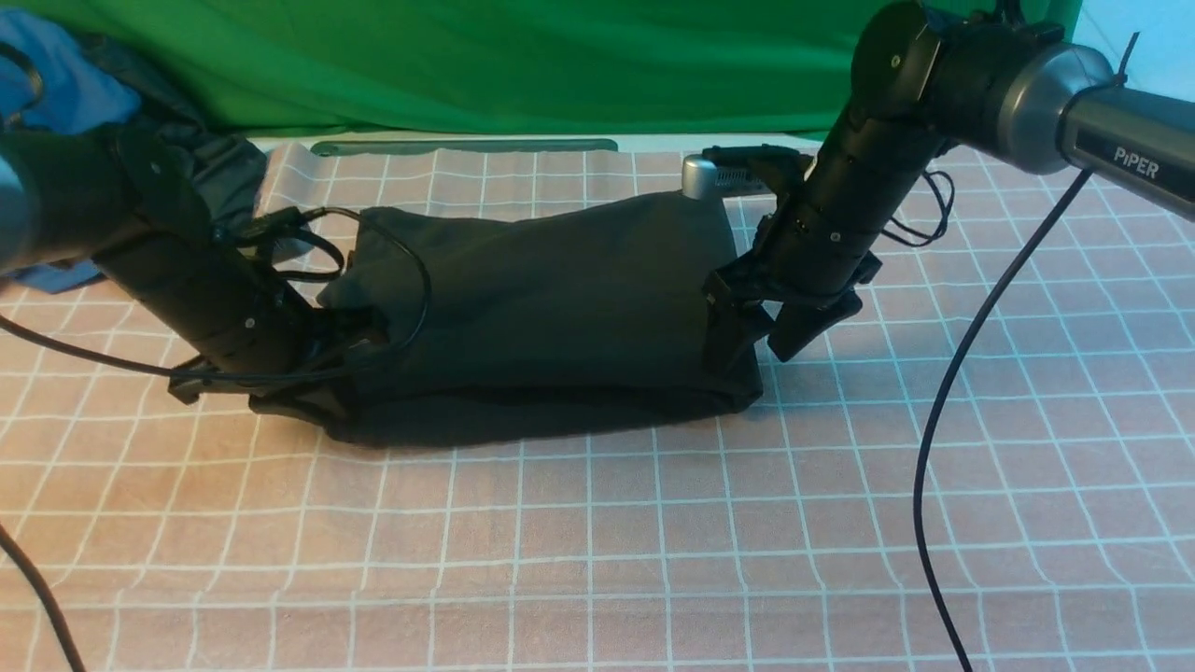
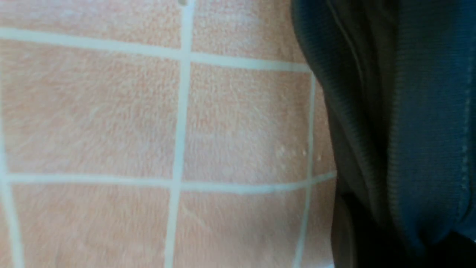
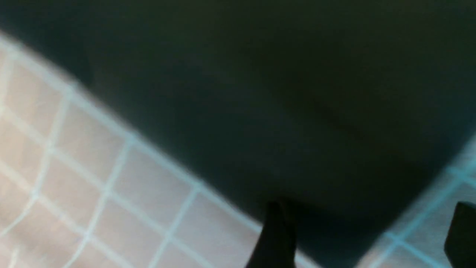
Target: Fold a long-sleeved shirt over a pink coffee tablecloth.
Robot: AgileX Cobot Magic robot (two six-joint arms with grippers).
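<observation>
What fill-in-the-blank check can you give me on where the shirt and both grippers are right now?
1. The black shirt lies folded on the ____ checked tablecloth.
2. The right gripper, at the shirt's right end, has its jaws ____.
3. The left gripper sits at the shirt's ____ end.
4. Behind the table hangs a ____ cloth.

Missing words: pink; open; left; green

Green cloth [image 1: 485,65] behind; blue garment [image 1: 56,84] far left.

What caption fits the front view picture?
Two arms work at the ends of a folded black shirt on a pink checked tablecloth.
</observation>
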